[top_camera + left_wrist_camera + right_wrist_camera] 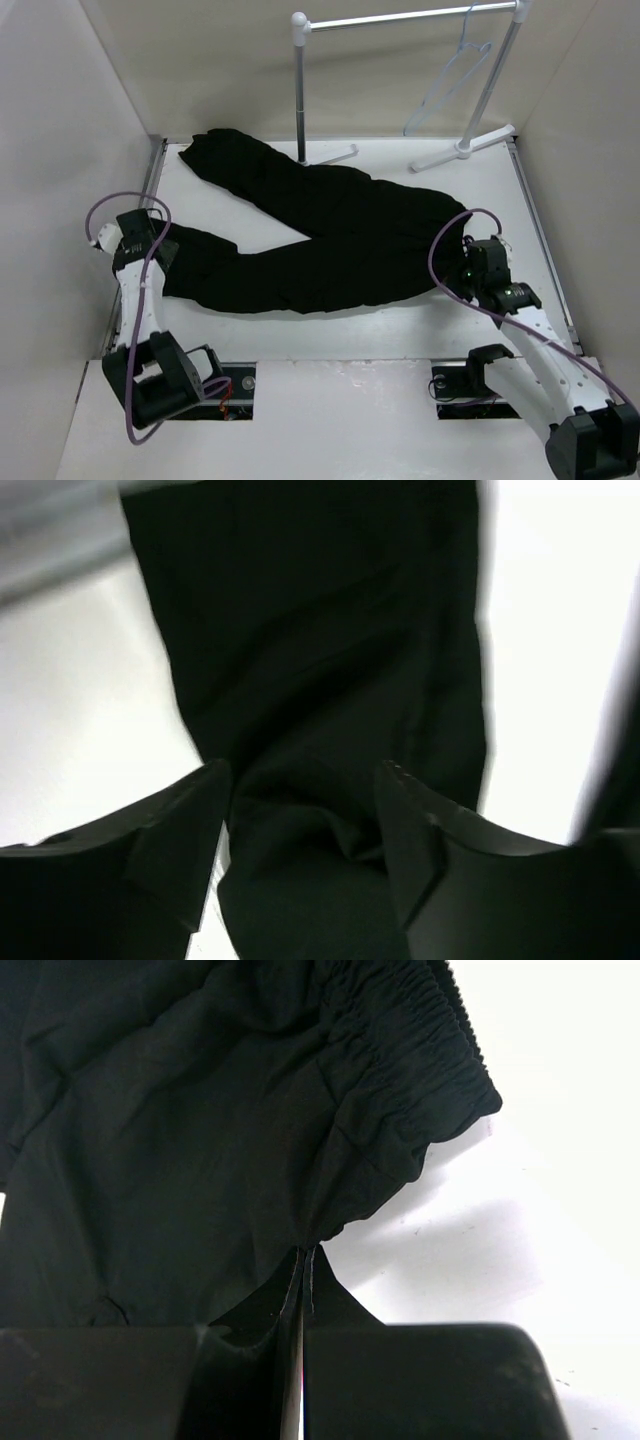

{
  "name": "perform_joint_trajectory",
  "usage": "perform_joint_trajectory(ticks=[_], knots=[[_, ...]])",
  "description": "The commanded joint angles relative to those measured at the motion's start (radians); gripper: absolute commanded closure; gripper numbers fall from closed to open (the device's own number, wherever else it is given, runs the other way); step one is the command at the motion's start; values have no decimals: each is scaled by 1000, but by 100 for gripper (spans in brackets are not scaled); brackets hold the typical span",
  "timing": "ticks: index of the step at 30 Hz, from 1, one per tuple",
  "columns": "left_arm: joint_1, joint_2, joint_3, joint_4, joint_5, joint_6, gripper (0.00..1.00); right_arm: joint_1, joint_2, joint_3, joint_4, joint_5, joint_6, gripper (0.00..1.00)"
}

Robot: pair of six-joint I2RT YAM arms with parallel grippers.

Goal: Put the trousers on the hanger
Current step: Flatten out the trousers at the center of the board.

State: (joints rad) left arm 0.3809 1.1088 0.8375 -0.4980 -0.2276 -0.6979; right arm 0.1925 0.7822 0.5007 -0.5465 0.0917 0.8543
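Note:
The black trousers (330, 235) lie spread flat on the white table, waist at the right and two legs running left. My right gripper (463, 262) is at the waist end. In the right wrist view it (305, 1252) is shut, pinching the cloth edge just below the gathered elastic waistband (420, 1050). My left gripper (166, 256) is at the end of the near leg. In the left wrist view it (305, 785) is open, its fingers (190, 825) straddling bunched leg cloth (320, 680). The pale hanger (455, 80) hangs on the rail at the back right, far from both grippers.
The white-and-metal rail stand (400, 18) stands at the back, its post (300, 95) just behind the far trouser leg and its feet (460, 150) on the table. White walls close in on the left, right and back.

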Motion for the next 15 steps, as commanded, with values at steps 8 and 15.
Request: perform_joint_trajectory(ticks=[8,15], knots=[[-177,-1,-45,70,44,-107,71,-75,-86,122,-220,78,37,89],[-498,-53,-38,3,-18,-91,65,-103,-101,176,-241,212,5,32]])
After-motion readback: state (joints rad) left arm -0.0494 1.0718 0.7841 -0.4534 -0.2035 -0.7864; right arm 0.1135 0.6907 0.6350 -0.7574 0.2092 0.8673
